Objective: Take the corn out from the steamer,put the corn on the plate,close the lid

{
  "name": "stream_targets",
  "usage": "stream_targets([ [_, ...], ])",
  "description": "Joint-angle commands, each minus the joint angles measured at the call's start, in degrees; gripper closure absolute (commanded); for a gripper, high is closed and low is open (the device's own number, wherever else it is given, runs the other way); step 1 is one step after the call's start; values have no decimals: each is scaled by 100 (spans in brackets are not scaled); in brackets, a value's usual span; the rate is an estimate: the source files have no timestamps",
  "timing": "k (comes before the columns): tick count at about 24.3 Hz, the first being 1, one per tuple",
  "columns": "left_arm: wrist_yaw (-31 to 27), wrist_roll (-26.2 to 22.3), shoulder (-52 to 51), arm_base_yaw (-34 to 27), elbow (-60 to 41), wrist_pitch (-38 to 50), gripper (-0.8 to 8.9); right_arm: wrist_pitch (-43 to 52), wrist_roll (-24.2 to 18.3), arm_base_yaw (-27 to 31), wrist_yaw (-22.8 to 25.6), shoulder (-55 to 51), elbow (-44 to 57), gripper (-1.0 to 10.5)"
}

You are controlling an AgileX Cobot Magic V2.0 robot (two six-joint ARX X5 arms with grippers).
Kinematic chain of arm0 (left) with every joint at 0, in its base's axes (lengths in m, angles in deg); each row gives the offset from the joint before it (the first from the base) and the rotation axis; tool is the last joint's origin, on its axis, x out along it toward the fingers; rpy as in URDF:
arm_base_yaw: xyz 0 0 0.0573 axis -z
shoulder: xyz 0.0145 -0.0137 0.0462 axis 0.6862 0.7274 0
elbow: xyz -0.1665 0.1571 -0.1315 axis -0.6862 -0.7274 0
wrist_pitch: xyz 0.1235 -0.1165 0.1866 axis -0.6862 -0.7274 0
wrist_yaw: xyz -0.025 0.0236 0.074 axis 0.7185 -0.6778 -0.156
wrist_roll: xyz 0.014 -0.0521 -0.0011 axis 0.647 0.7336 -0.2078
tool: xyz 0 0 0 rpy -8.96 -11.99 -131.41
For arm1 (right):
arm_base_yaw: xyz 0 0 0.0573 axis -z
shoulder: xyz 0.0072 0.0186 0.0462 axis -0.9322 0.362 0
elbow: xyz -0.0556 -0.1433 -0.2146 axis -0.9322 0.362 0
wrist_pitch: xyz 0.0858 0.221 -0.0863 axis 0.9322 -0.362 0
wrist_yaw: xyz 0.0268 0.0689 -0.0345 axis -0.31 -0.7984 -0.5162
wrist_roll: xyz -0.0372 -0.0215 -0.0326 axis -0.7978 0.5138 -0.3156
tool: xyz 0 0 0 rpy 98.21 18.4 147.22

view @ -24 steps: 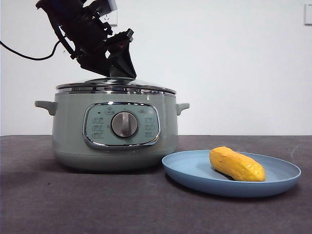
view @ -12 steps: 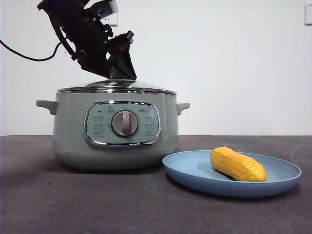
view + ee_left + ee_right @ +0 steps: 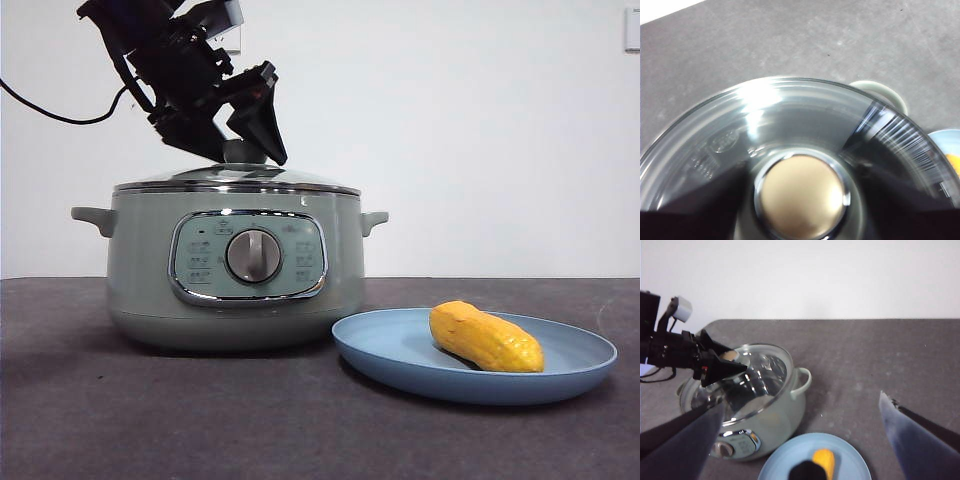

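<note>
In the upper left of the front view, the left gripper [image 3: 243, 140] now stands at about the same height, its jaws parted off the lid's knob [image 3: 243, 152], which shows between them; the lid [image 3: 236, 178] sits level on the steamer [image 3: 236, 262].

Lid [image 3: 238, 178] seemingly seated on steamer [image 3: 236, 262] — corn [image 3: 486, 338] on plate [image 3: 400, 352].

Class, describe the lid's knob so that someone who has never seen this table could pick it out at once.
Start at the big sage-green steamer left of the blue plate. A clear glass lid with a chrome rim covers it. At the lid's centre sits the knob, round, pale and chrome-collared, with the left gripper spread around it.
</note>
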Motion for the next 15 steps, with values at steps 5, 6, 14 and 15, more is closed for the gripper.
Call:
stream_targets([
  [5,17,129,-170,-15,-105,-291,396,-103,-26,-11,-15,-4,-15,380],
  [6,15,129,-247,-15,-105,-310,396,-105,-26,-11,-15,-4,-15,380],
  [14,26,334,-1307,-13,-83,-887,402,-155,-133,-15,-214,11,-15,380],
  [15,39,391,-1471,-9,-83,-1023,405,-179,-177,-15,-319,20,-15,380],
])
